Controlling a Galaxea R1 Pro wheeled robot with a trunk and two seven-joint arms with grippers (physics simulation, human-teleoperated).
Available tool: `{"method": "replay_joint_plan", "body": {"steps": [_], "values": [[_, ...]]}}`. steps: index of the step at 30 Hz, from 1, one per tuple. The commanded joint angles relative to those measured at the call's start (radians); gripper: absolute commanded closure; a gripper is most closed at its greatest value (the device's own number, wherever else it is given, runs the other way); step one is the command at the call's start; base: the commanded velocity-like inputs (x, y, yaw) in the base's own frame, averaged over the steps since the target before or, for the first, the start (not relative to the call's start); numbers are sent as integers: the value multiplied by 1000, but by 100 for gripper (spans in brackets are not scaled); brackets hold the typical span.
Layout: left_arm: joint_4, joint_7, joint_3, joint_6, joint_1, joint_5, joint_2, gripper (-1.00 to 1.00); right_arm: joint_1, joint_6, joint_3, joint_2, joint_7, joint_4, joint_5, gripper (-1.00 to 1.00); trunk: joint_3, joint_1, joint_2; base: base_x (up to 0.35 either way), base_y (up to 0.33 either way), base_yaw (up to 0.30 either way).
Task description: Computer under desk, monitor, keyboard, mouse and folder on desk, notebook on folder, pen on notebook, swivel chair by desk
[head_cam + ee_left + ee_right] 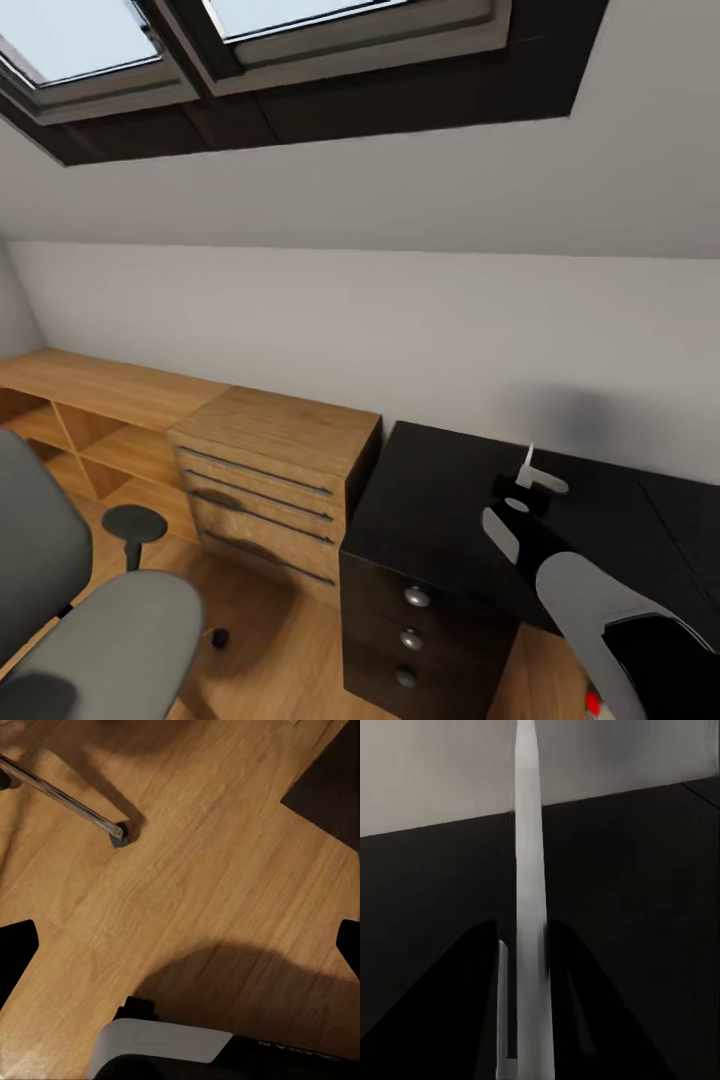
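Note:
My right gripper point(530, 482) hovers over the black desk point(430, 500), shut on the pen point(527, 460), a thin pale stick pointing upward. In the right wrist view the pen point(529, 870) stands clamped between the two dark fingers point(480, 975) of the right gripper point(521, 937), with the desk top point(645, 885) and pale wall behind. The swivel chair point(110, 625), grey with a black armrest point(135, 522), is at lower left. My left gripper point(180, 945) is open over the wood floor, near a metal chair leg and castor point(118, 834).
The desk's drawer unit with three silver knobs point(416, 597) faces me. A light wood chest of drawers point(265, 480) stands against its left side, and a low wood shelf point(90, 400) runs further left. A dark-framed roof window point(250, 45) is overhead. Wood floor point(260, 620) lies between chair and desk.

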Motion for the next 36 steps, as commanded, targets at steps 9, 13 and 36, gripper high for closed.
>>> {"method": "replay_joint_plan", "body": {"steps": [9, 13, 36], "values": [[230, 37, 2, 3, -134, -10, -11, -100, 1, -22, 10, 18, 52, 9, -152, 100, 35, -35, 63, 0, 0, -258], [245, 40, 1, 2, -140, -11, -18, -100, 1, -26, 10, 28, 59, 13, -161, 100, 51, -50, 91, 0, 0, -260], [250, 42, 7, -103, -144, -9, -13, -100, 4, 455, -47, -61, 80, -181, -328, 100, 137, -138, 252, 0, 0, -273]]}}
